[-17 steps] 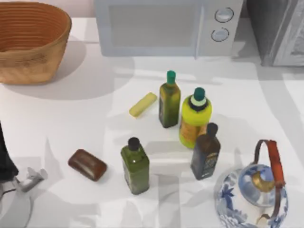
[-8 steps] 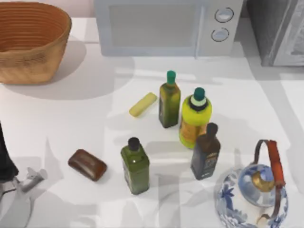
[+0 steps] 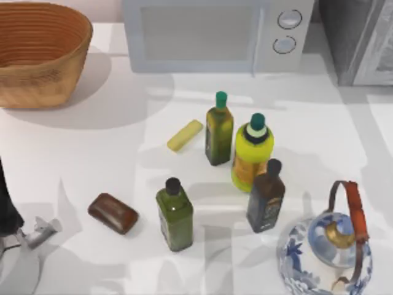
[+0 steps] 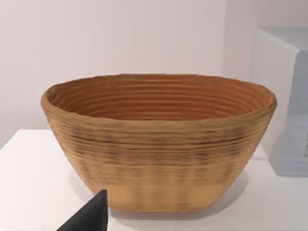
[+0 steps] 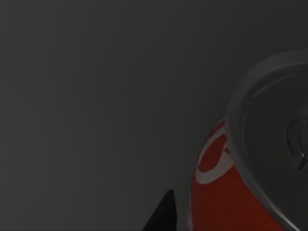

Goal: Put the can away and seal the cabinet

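The can (image 5: pixel 226 192) sits close up in the right wrist view, its red and white side and silver top against a dim grey surface that runs across everything behind it; a dark fingertip (image 5: pixel 163 214) pokes up just beside the can, but whether the right claw is gripping it or standing wide I cannot tell. The cabinet (image 3: pixel 359 40) stands at the far right corner of the worktop (image 3: pixel 92 160), dark grey and streaked, with its lighter framed panel facing the table. Next to it along the far edge is the white microwave (image 3: pixel 215 34), and a woven basket (image 3: pixel 40 52) fills the far left corner. Part of the left arm (image 3: pixel 9 215) rests at the near left edge of the worktop; its wrist view faces the basket, and I cannot tell how its claw stands. Mid-table stand two dark green bottles, a dark brown one and a yellow-green bottle (image 3: pixel 252 153) with a teal cap, touching or nearly so. A patterned blue and white teapot (image 3: pixel 325 255) occupies the near right corner.
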